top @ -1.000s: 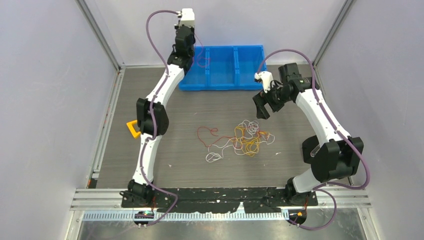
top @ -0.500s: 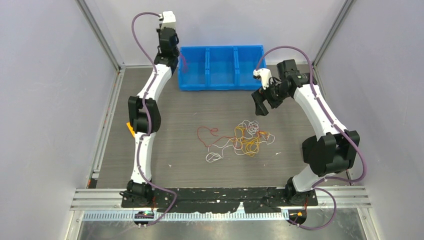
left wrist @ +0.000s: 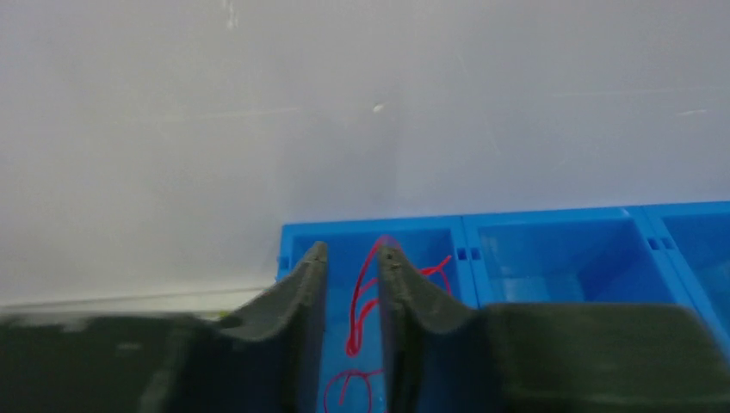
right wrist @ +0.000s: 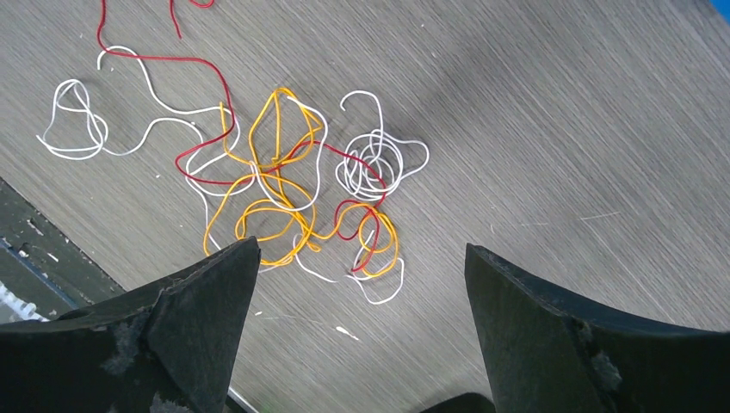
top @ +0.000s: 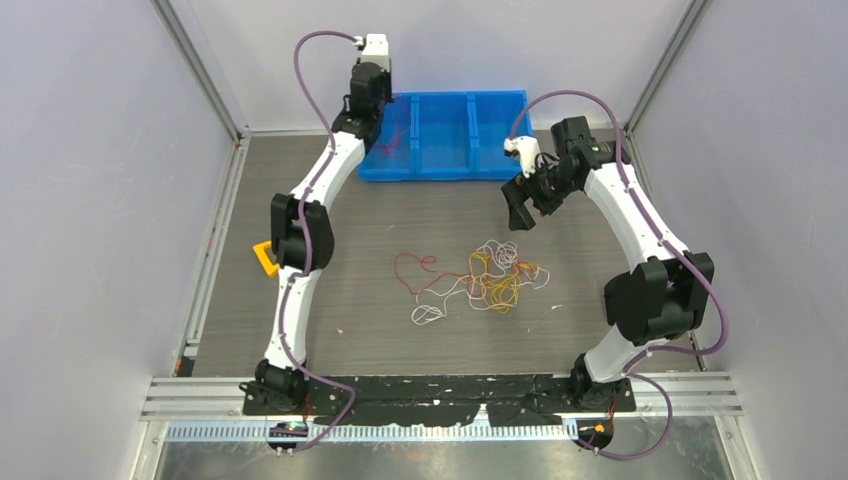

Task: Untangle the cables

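My left gripper point(left wrist: 354, 249) has swung back over the blue bin's point(left wrist: 551, 220) leftmost compartment, jaws slightly parted, with the red cable point(left wrist: 361, 301) lying inside. One strand is sorted. The right gripper point(right wrist: 361, 249), jaws wide apart, hovers over the remaining tangle point(right wrist: 284, 181) mid-worktop point(right wrist: 559, 129).

Robotics lab cell: bare pale walls point(top: 100, 200), aluminium frame posts point(top: 197, 70), wood-grain surface point(top: 400, 210), blue sorting bin point(top: 450, 173), slotted mounting rail point(top: 200, 398).

The cables point(top: 470, 280) sit heaped mid-table. At their twelve o'clock, on the far edge, there's the bin point(top: 450, 173), with a lone strand point(left wrist: 366, 301) in its left compartment and the left gripper point(left wrist: 353, 254) right over it. The right gripper point(top: 522, 208) hangs at one o'clock, a small object point(top: 263, 258) at nine.
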`<action>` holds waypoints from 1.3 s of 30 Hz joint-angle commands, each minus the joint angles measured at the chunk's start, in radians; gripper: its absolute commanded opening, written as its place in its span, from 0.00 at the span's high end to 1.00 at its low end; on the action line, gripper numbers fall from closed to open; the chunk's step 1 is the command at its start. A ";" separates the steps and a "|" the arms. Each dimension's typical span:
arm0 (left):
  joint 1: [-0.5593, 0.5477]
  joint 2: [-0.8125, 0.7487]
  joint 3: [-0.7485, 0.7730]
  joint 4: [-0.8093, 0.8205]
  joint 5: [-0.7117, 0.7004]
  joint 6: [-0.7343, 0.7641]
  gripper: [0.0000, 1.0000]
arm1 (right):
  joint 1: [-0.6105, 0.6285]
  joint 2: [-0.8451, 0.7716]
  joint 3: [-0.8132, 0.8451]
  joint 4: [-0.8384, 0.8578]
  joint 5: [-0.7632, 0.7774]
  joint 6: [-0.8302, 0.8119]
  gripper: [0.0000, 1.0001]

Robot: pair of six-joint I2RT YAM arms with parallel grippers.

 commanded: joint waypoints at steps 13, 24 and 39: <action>0.191 -0.591 -0.435 -0.378 0.921 -0.088 0.25 | 0.012 0.037 -0.031 -0.027 -0.211 -0.065 0.06; 0.164 -1.005 -1.158 -0.493 1.096 -0.042 0.32 | 0.126 0.074 -0.204 0.115 -0.076 -0.069 0.22; 0.227 -1.175 -1.421 -0.433 1.063 -0.201 0.37 | 0.448 -0.096 -0.346 0.196 -0.096 -0.213 0.38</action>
